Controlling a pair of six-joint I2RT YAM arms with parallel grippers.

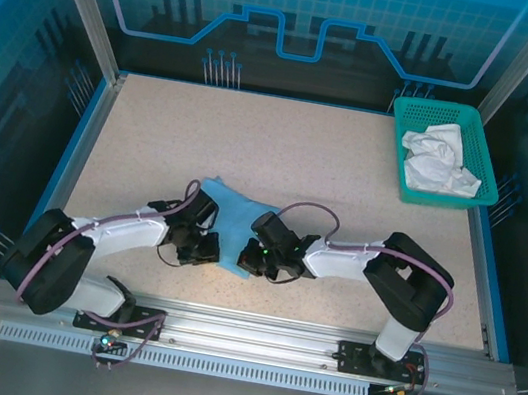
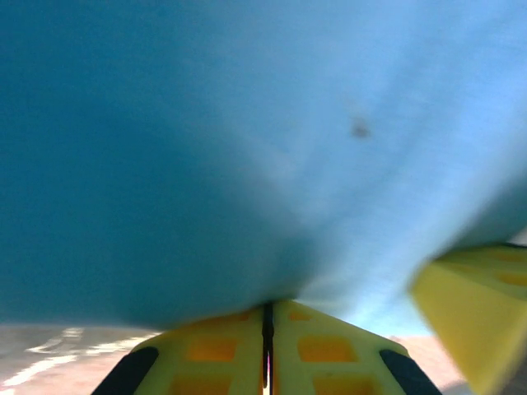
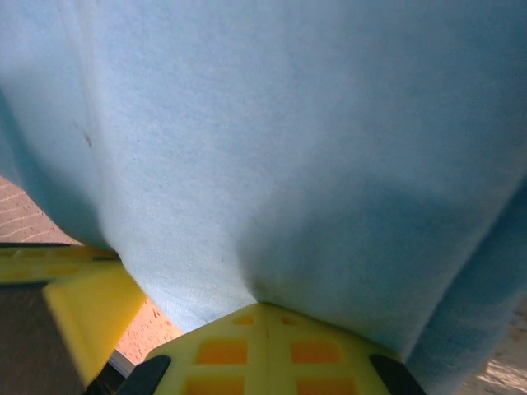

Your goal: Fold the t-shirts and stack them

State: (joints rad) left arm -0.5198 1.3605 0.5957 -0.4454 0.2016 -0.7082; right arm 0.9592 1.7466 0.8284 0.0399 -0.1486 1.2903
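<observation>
two grippers pinch one blue shirt (image 1: 236,215): left gripper (image 1: 203,248) and right gripper (image 1: 256,255) are each clamped on its near edge, close side by side, likely to lift and spread it for folding. it lies mostly smooth on the table (image 1: 330,168) at front centre, its visible length running near to far, tilted far-left; collar end unclear. white shirt (image 1: 438,158) sits crumpled in the basket (image 1: 439,106), far right.

A teal mesh basket (image 1: 439,109) is set at the far right corner of the speckled beige worktop (image 1: 282,150), which is enclosed by blue printed panels (image 1: 305,12).
</observation>
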